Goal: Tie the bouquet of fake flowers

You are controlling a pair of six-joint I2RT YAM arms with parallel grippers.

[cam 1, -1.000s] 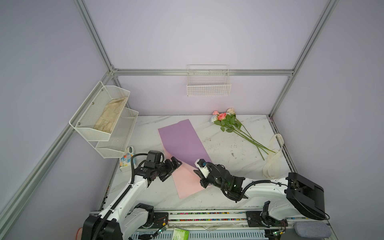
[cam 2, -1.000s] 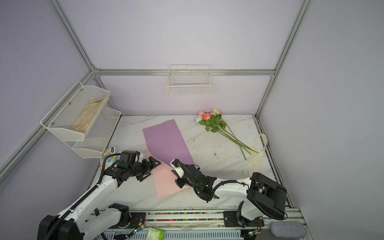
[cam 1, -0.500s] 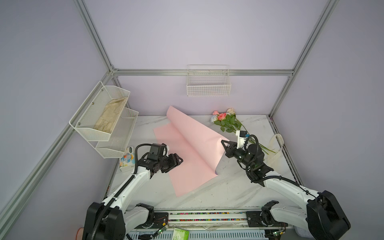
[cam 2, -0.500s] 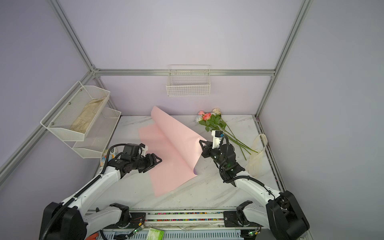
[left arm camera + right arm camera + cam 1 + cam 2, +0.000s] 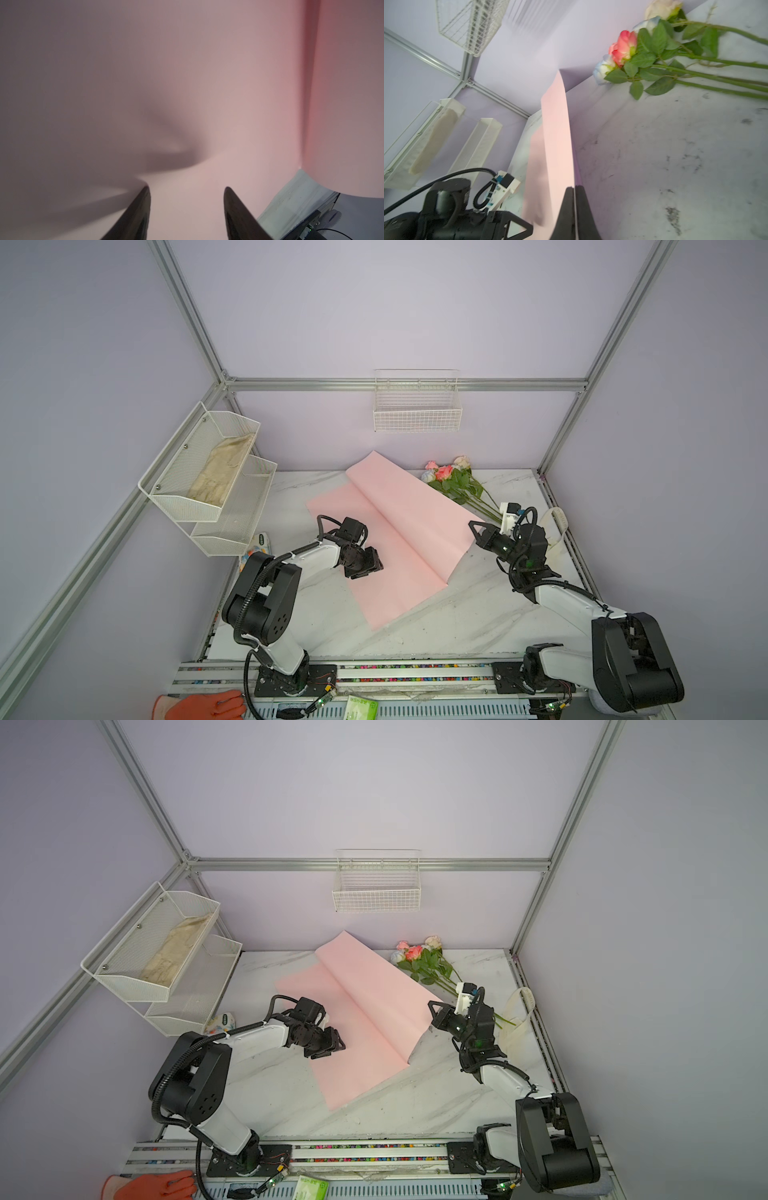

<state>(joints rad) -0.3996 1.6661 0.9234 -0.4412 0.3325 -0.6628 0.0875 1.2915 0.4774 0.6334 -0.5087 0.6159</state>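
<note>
Bouquet of fake flowers [image 5: 455,485] lies untouched at the counter's [image 5: 457,614] far right. Left gripper [image 5: 370,568], jaws apart, has dropped onto the paper sheet [image 5: 399,531]. Right gripper [image 5: 473,526], clamped on the sheet's corner, has flipped it pink-side up toward the stems, so unfolding is under way and tying is not yet begun.

The paper sheet [image 5: 415,510] lies in the middle of the counter [image 5: 478,614], the bouquet of fake flowers [image 5: 455,483] behind it to the right, a wire rack [image 5: 208,489] at the left.
</note>
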